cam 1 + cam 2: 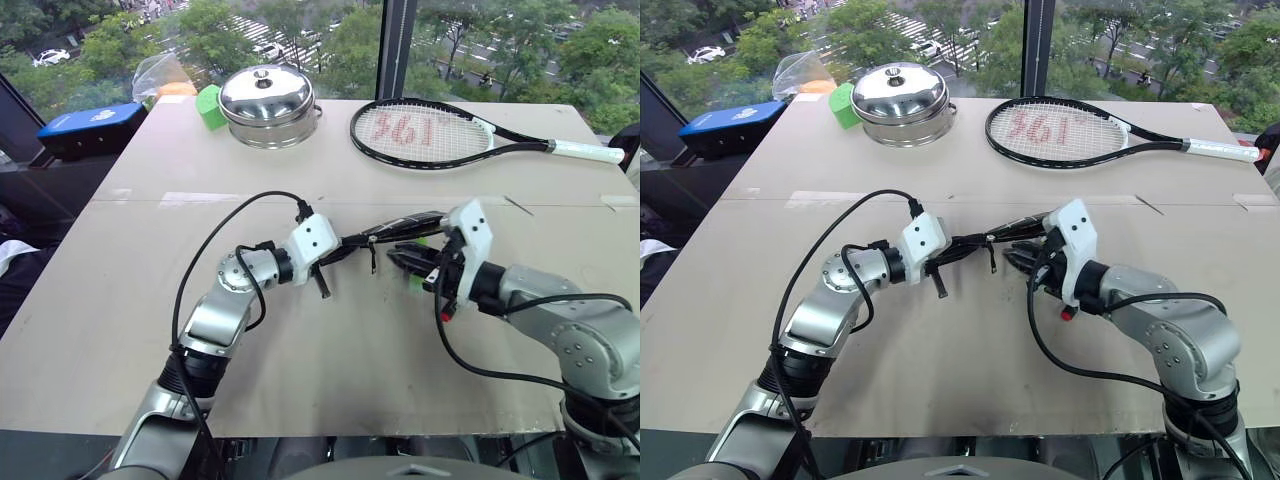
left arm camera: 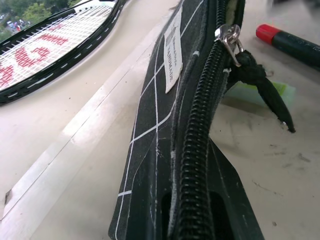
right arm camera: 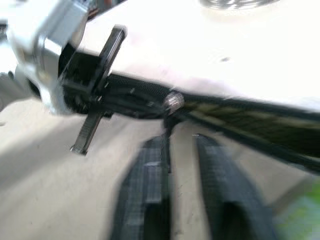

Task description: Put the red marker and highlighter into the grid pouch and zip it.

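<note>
The grid pouch (image 1: 400,225), black with white lines, hangs on edge over the table middle with its zipper side up. My left gripper (image 1: 335,255) is shut on the pouch's near end. In the left wrist view the zipper pull (image 2: 227,37) sits partway along the pouch (image 2: 160,100), its black cord hanging free. My right gripper (image 1: 398,260) is open just beside the pouch, its tips near the pull (image 3: 173,101), holding nothing. The highlighter (image 1: 413,286) lies on the table under that gripper. The red marker (image 2: 285,41) lies on the table on the near side of the pouch.
A tennis racket (image 1: 430,132) lies at the back right. A steel pot with a lid (image 1: 268,105) and a green block (image 1: 207,105) stand at the back left. A blue case (image 1: 90,125) sits off the table's left corner.
</note>
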Controlling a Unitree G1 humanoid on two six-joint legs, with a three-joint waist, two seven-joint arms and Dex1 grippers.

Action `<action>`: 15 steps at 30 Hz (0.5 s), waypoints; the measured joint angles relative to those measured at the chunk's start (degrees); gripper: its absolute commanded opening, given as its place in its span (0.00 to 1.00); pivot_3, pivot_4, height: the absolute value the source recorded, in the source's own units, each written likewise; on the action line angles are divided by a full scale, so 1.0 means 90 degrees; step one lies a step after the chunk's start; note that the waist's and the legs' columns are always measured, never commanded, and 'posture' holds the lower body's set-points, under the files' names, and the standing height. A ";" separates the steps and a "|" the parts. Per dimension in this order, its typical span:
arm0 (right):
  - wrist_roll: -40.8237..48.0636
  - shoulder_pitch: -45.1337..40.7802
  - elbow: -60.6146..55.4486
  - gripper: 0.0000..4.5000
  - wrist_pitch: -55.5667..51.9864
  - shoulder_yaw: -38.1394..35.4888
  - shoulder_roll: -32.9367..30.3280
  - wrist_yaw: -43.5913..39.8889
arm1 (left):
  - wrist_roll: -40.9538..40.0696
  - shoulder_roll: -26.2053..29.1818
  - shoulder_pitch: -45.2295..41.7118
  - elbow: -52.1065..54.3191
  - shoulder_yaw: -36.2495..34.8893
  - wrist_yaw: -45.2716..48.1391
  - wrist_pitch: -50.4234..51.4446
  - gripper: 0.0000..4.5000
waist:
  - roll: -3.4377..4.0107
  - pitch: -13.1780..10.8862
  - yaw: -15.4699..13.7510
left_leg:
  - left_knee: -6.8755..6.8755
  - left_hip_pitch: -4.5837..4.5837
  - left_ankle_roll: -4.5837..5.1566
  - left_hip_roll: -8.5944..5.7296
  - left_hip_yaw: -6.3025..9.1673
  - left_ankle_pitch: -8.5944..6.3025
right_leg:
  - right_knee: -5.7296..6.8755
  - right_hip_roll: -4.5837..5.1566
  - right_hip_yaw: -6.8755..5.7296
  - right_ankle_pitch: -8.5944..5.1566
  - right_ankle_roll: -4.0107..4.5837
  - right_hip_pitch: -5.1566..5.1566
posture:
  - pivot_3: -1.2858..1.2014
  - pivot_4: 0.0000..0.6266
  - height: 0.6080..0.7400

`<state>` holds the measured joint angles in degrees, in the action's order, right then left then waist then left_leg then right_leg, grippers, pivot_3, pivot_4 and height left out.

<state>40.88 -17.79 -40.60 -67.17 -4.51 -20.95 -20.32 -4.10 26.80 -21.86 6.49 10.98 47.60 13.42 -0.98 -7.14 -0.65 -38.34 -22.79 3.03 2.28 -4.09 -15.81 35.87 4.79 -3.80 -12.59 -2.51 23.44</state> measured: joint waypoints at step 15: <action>-0.0799 -0.0772 0.0955 0.02 -0.0272 0.0802 0.0045 0.1188 | 0.0018 0.0045 -0.0060 -0.0008 0.0107 -0.0015 0.0015 0.00 | 0.0006 -0.0003 0.0005 | 0.0001 -0.0002 0.0000 -0.0009 -0.0006 0.0000 | -0.0002 -0.0001 0.0004 0.0000 0.0000 0.0003 | 0.52 0.24 1.00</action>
<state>33.69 -24.74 -32.00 -69.62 2.71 -20.54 -9.63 -3.94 27.20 -22.39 6.42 11.94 47.46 13.56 -0.93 -7.17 -0.60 -38.33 -22.81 3.03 2.21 -4.15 -15.81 35.85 4.78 -3.76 -12.59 -2.52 23.47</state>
